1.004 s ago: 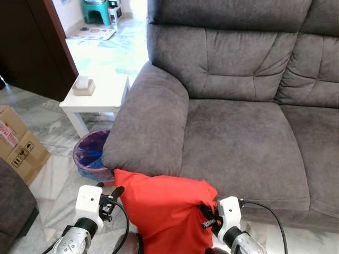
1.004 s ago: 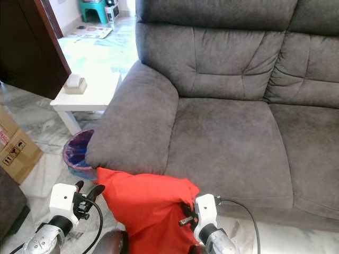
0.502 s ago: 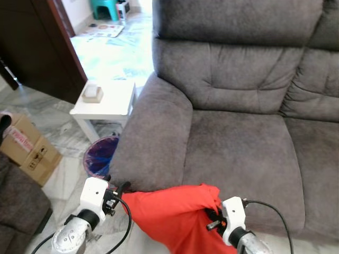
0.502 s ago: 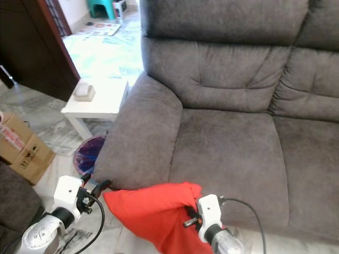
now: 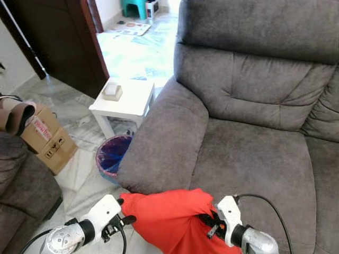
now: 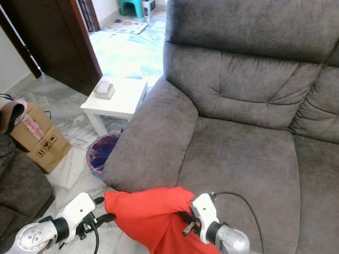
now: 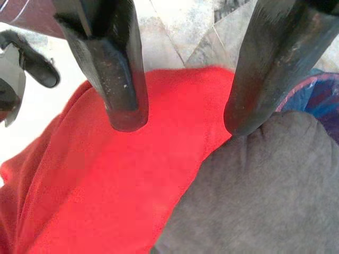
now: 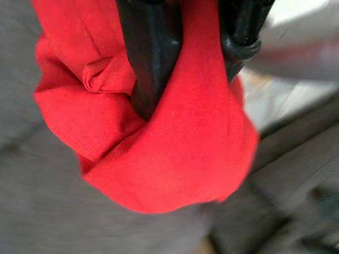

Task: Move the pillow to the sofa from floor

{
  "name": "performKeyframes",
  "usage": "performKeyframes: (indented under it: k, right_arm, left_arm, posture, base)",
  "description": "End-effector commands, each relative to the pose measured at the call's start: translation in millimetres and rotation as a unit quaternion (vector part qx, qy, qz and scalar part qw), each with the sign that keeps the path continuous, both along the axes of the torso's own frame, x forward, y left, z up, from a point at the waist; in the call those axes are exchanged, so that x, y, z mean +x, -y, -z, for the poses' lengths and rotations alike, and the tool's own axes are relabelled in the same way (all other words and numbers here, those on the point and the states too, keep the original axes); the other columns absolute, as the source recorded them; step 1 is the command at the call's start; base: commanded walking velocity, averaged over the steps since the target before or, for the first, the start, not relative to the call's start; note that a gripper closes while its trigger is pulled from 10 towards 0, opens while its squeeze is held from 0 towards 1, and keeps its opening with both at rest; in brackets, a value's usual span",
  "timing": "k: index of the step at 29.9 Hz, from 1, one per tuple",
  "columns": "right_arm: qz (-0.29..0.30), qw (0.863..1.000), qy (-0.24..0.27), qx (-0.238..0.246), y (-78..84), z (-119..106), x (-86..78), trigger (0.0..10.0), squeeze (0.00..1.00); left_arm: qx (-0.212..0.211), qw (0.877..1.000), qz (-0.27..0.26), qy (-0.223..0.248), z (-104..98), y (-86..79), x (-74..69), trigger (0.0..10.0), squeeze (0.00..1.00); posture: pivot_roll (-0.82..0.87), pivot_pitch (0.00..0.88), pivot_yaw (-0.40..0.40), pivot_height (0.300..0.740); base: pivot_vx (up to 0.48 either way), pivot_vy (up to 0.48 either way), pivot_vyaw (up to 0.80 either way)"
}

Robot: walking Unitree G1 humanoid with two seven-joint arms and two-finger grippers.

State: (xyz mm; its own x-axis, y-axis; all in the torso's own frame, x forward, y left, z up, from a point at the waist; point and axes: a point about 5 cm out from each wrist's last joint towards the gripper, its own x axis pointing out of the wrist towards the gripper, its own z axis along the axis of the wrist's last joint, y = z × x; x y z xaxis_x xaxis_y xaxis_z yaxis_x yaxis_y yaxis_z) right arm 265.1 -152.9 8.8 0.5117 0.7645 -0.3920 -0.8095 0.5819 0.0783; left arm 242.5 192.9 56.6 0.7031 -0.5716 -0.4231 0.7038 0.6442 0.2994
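Right tool [image 5: 207,225] gripping sideways-stretched pillow [image 5: 169,214]

One pillow [image 5: 169,217], one sofa [image 5: 254,132]

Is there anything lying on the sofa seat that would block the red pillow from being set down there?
Nothing visible does. The red pillow, pinched by the right gripper, hangs at the front edge of the grey sofa, whose seat cushion looks bare; the left gripper is open beside the pillow.

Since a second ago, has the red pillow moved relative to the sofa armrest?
Yes, slightly. The red pillow sat right under the front of the sofa armrest; it now lies more toward the seat cushion, its top level with the cushion's front edge.
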Motion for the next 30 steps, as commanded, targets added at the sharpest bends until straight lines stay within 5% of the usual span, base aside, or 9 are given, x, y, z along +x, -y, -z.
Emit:
performKeyframes:
  k: [1, 3, 4, 5, 18, 30]
  right_arm:
    - [-0.08, 0.996, 0.042, -0.001, -13.9, -20.8, 11.1, 10.0, 0.0]
    - [-0.1, 0.994, 0.032, -0.005, -13.3, -20.5, 9.5, 10.0, 0.0]
    - [-0.122, 0.992, 0.02, -0.011, -13.4, -19.6, 7.2, 10.0, 0.0]
    - [-0.13, 0.991, 0.017, -0.015, -13.5, -19.4, 6.6, 10.0, 0.0]
    - [-0.143, 0.988, 0.037, 0.038, -27.3, -34.4, 9.1, 10.0, 0.0]
    - [-0.139, 0.988, 0.043, 0.057, -32.8, -38.9, 5.4, 10.0, 0.0]
  left_arm:
    - [0.014, 1.0, 0.012, -0.01, -0.6, -3.1, -1.9, 10.0, 0.0]
    - [0.01, 1.0, 0.022, -0.011, -1.0, -1.1, -2.1, 10.0, 0.0]
    - [0.014, 0.999, 0.035, -0.015, 1.6, 1.2, -4.6, 10.0, 0.24]
    - [0.022, 0.999, 0.045, -0.017, 3.8, 2.1, -6.8, 10.0, 0.99]
    - [0.128, 0.98, 0.147, -0.035, 22.7, -1.9, -25.0, 10.0, 1.0]
    - [0.102, 0.98, 0.156, -0.063, 27.9, -1.9, -29.4, 10.0, 1.0]
  posture:
    - [0.07, 0.117, 0.04, 0.74]
    - [0.08, 0.115, 0.037, 0.74]
    - [0.08, 0.111, 0.035, 0.74]
    - [0.07, 0.109, 0.034, 0.74]
    - [0.07, 0.09, 0.047, 0.74]
    - [0.06, 0.079, 0.055, 0.74]
  base:
    - [0.0, 0.0, 0.0]
    - [0.0, 0.0, 0.0]
    - [0.0, 0.0, 0.0]
    - [0.0, 0.0, 0.0]
    - [0.0, 0.0, 0.0]
    - [0.0, 0.0, 0.0]
